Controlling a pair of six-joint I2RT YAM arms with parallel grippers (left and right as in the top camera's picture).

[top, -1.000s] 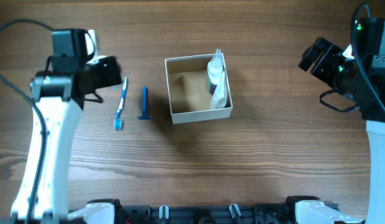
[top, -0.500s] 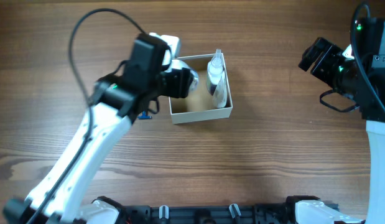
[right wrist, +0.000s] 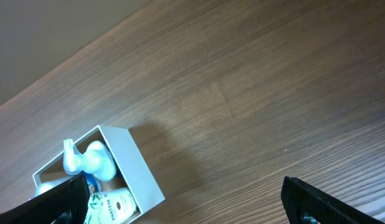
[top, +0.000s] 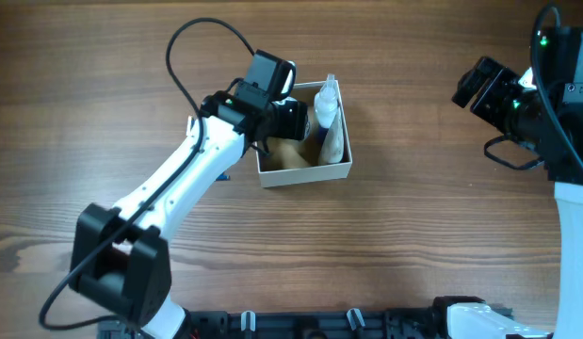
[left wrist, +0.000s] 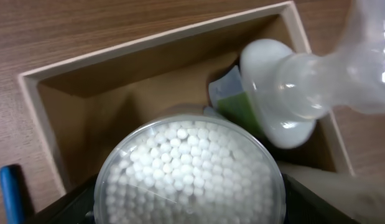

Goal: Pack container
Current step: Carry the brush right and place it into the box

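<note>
One second took the left tool to above the box, at the middle of the tabletop.
It clasps a tub of cotton buds, ready to drop in; the right tool waits, spread wide.

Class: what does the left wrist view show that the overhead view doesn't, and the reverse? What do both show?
Only the left wrist view shows the white swab tips inside the round clear tub and a green item in the container. Only the overhead view shows the left arm stretched over the container and the right arm far aside. Both show the container and the clear bottle inside it.
</note>
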